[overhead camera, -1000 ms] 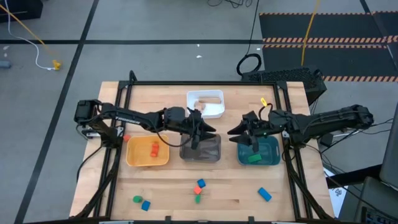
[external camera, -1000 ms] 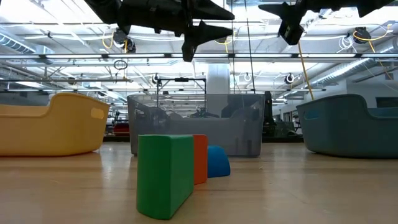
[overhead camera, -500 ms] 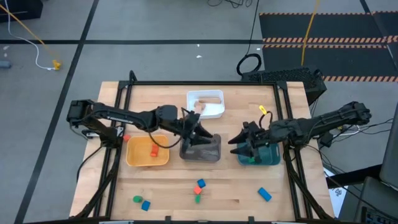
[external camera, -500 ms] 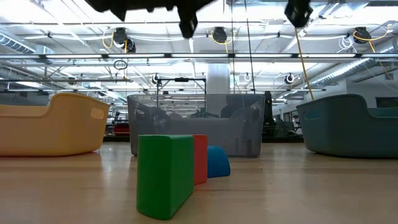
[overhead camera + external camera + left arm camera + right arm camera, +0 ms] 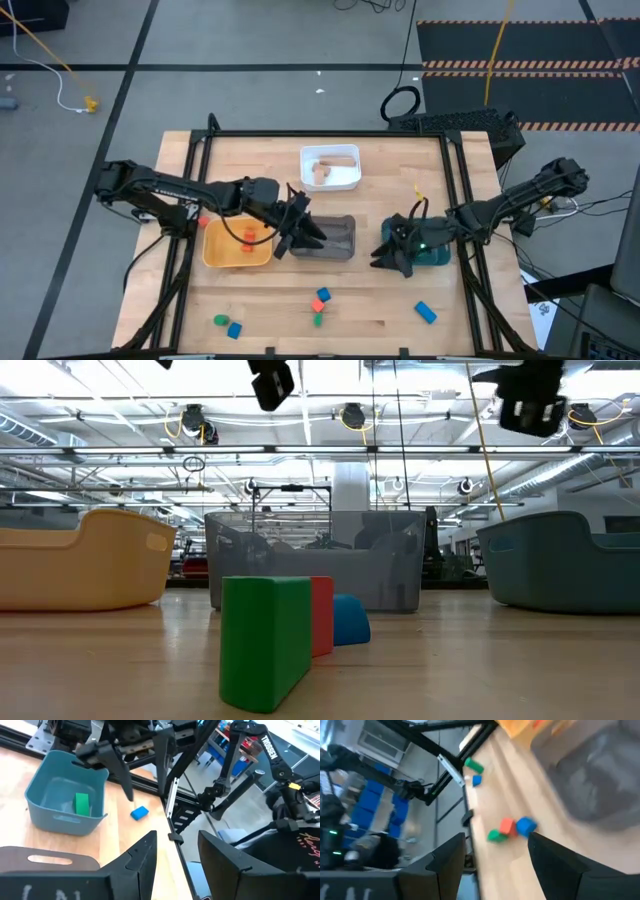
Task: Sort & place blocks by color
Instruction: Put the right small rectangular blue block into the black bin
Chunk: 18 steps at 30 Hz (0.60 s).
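**Both grippers empty above the trays — blocks waiting at the front edge**

Left gripper (image 5: 297,232) poised over the gap between yellow tray (image 5: 215,255) and grey tray (image 5: 345,245), fingers apart with nothing between them. Right gripper (image 5: 392,255) well above the front-left corner of the teal tray (image 5: 440,252), fingers likewise spread and empty. Already sorted: one green block (image 5: 82,803) in the teal tray, red-orange blocks (image 5: 247,240) in the yellow tray, tan pieces (image 5: 330,166) in the white tray (image 5: 352,180). Left loose on the table: a tight cluster (image 5: 320,304) of blue, red-orange and green touching one another, a lone blue block (image 5: 426,313) near the right front, a green-and-blue pair (image 5: 227,324) near the left front.

Likely trouble: reaching into the cluster with spread fingers — easy to pinch two colours at once or knock a neighbour away. Also possible: clipping a tray rim on the way down, or both arms converging on the centre and colliding.
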Each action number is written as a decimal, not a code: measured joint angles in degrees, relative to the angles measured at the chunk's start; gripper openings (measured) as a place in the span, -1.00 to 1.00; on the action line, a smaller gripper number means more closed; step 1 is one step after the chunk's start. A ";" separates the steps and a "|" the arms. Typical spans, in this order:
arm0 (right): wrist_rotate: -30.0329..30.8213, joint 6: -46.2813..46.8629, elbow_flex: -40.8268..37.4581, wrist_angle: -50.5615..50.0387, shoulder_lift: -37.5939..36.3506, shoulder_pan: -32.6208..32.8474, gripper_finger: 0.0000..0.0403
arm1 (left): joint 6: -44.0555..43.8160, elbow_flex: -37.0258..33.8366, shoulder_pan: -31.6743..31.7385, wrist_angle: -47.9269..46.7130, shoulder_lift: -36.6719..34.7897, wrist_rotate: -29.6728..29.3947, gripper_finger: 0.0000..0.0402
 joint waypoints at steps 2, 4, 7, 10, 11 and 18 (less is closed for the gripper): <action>0.34 5.50 0.00 0.12 0.96 1.81 0.04 | 0.26 0.00 0.11 -0.60 -0.06 -0.02 -0.29; 0.48 11.51 0.00 0.11 2.36 3.81 0.04 | 0.80 0.00 0.22 -0.78 0.02 -0.04 -0.29; 0.42 20.69 0.00 0.22 4.75 7.01 0.04 | 1.77 0.00 0.22 -0.74 -0.02 -0.03 -0.29; 0.17 28.53 0.00 0.22 6.78 10.09 0.04 | 1.94 0.00 0.22 -2.53 -0.02 -0.04 -0.29; 0.15 30.71 0.00 0.19 7.25 11.04 0.04 | 1.94 0.00 0.22 -3.21 -0.02 -0.04 -0.29; -1.46 44.97 0.00 -0.98 9.44 19.27 0.04 | 1.72 0.00 -1.84 -9.69 -0.02 -0.17 -0.29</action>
